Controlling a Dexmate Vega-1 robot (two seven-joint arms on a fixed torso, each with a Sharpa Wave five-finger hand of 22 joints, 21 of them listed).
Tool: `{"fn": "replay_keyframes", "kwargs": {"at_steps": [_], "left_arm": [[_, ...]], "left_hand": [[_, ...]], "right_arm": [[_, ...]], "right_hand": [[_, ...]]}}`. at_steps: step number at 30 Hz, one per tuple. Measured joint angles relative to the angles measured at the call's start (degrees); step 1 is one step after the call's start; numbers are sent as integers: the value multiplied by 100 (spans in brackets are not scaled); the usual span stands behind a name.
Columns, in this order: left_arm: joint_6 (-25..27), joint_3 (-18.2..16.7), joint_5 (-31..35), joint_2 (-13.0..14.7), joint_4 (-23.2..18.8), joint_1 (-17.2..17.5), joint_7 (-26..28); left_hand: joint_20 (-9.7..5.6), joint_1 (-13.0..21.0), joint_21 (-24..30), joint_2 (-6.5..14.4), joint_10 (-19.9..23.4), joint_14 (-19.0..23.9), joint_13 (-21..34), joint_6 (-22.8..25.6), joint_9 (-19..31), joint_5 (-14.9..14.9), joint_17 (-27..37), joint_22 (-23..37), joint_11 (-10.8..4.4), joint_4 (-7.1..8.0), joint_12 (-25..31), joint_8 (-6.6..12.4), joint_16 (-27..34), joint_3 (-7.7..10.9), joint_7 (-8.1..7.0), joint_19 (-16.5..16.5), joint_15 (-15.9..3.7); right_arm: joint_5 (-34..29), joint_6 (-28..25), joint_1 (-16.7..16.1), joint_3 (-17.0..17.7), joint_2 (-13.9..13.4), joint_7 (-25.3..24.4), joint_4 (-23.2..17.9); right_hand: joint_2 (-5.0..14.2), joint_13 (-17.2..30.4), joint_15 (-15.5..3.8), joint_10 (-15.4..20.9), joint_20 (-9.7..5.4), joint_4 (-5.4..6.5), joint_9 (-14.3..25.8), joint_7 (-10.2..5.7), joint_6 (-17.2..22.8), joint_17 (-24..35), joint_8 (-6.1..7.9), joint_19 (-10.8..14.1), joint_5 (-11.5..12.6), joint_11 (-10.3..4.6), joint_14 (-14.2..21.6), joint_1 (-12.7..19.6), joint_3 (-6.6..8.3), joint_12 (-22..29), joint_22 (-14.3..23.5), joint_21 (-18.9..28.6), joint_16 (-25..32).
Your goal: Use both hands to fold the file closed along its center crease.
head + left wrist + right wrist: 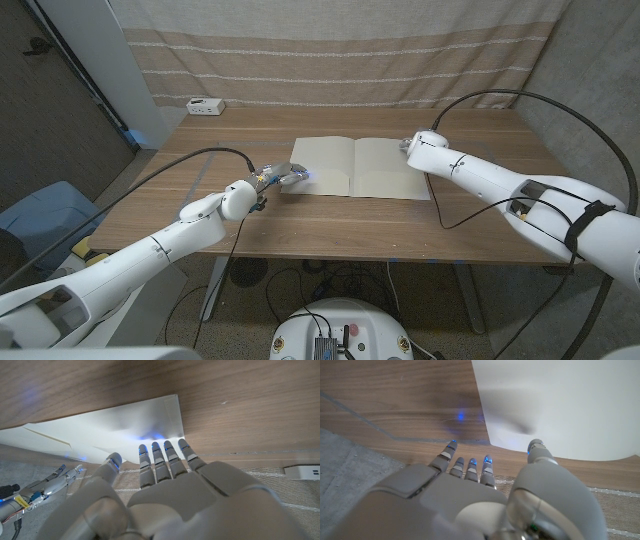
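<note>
The file [355,167] is laid open and flat on the wooden counter [330,225], near its middle, with the two cream leaves spread to either side of a center crease that runs away from the robot toward the curtain. The long axis of the open file therefore lies across the counter, from the left hand to the right hand, and the fold line lies square to it.

The left hand [283,177] is seen at the file's left edge, near the corner closest to the robot. In the left wrist view the left hand [165,485] is held with fingers [160,457] extended and slightly apart, their tips just at the leaf's border; nothing is gripped, and whether the paper is actually touched cannot be told.

The right hand [415,146] is placed at the far right corner of the file. In the right wrist view the right hand [470,495] is also held spread and empty, the thumb tip lying over the edge of the white leaf and the fingers over bare wood just beside it.

Both hands are judged about equally near their own edges. The coming move is judged to turn on one leaf being lifted at its outer edge and swung over the crease toward the opposite hand, while the other leaf is pinned down.
</note>
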Motion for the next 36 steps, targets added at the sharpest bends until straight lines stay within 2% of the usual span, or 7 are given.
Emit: {"fn": "replay_keyframes", "kwargs": {"at_steps": [6,13,18,21,26,33,36], "left_arm": [[8,5,2,1,0,-1,-12],[12,16,5,-7,36,-34,-34],[6,25,-2,-27,86,-59,-44],[-9,26,-23,-42,127,-75,-51],[-46,34,-61,-58,171,-104,-66],[-67,52,-86,-75,221,-135,-84],[-69,56,-94,-78,235,-144,-89]], "left_hand": [[8,0,0,0,0,0,0,0,0,0,0,0,0,17,-14,-22,0,-17,0,56,0],[-12,0,0,1,0,21,0,0,0,0,0,0,0,16,-23,-22,-22,-16,0,75,-21],[-12,0,-42,1,0,21,0,0,0,0,-1,0,0,16,-23,-21,-22,-16,0,75,-21],[-12,0,-44,1,0,21,0,0,-1,0,-1,0,0,16,-38,-21,-22,-16,0,75,-21],[-12,1,-44,1,0,21,0,0,-1,0,-6,0,0,16,-66,-43,-43,-16,0,74,-21],[-15,1,-44,1,0,21,0,0,-1,0,-15,0,0,16,-66,-43,-65,-16,1,77,-21],[-43,1,-44,1,0,21,-1,0,-1,0,-15,0,0,16,-96,-66,-65,-16,0,105,-21]], "right_arm": [[-60,-16,150,-180,130,199,295],[-175,-14,337,-448,322,406,694],[-265,23,481,-633,482,604,1024],[-333,66,547,-715,548,695,1162],[-469,119,573,-859,601,700,1262],[-709,215,466,-967,598,410,1204],[-825,284,346,-959,537,177,1069]], "right_hand": [[3,-14,2,-31,31,0,0,-3,4,0,0,-31,0,-31,-60,3,0,0,0,8,0],[68,-14,2,23,31,-71,-1,-142,234,-17,62,-30,44,-84,-59,69,-3,30,0,45,23],[68,-14,-29,151,62,-102,-5,-155,781,-16,212,-61,61,-101,-90,69,-34,91,0,45,53],[135,-20,-85,397,60,-254,-30,-202,1224,-19,272,-56,155,-142,0,258,7,155,0,90,99],[-4,-41,-281,1047,1,-483,-27,-167,2172,-43,431,444,356,-239,568,952,141,246,-14,192,157],[-301,-40,-405,2005,-110,-513,13,-178,3977,-62,711,1211,689,-439,1427,2058,167,280,-14,201,166],[-369,-40,-416,2335,-145,-496,49,-147,4389,-51,760,1544,767,-503,1864,2409,149,280,-10,227,253]]}}
